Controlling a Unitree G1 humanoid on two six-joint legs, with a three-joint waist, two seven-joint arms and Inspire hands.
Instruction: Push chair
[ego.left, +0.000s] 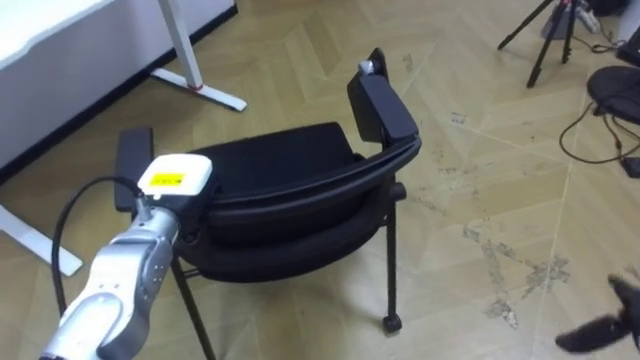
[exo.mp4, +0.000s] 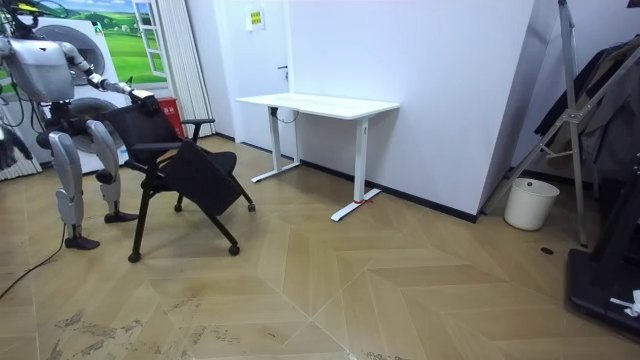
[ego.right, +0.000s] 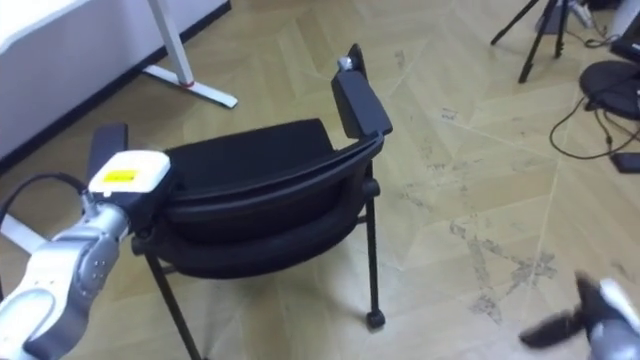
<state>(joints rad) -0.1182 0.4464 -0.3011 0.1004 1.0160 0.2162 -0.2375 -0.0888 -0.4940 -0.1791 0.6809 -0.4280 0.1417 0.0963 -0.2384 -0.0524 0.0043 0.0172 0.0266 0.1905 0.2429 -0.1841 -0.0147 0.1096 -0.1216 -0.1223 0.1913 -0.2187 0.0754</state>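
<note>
The chair (ego.left: 285, 150) stands on the floor (ego.left: 480, 130) right of the counter (ego.left: 40, 50), left hand (ego.left: 172, 185) at its backrest's (ego.left: 320, 180) left end, hold impossible to tell; stiff, light and castered, it should roll if pushed at the backrest

My head's two eyes look down from close behind the chair (ego.left: 285, 160); the room camera stands well off, sharing that chair at its left.

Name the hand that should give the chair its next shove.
Left. The left hand sits at the backrest of the chair, near its left end. The right hand hangs low to the right over the floor, well clear of the chair.
</note>
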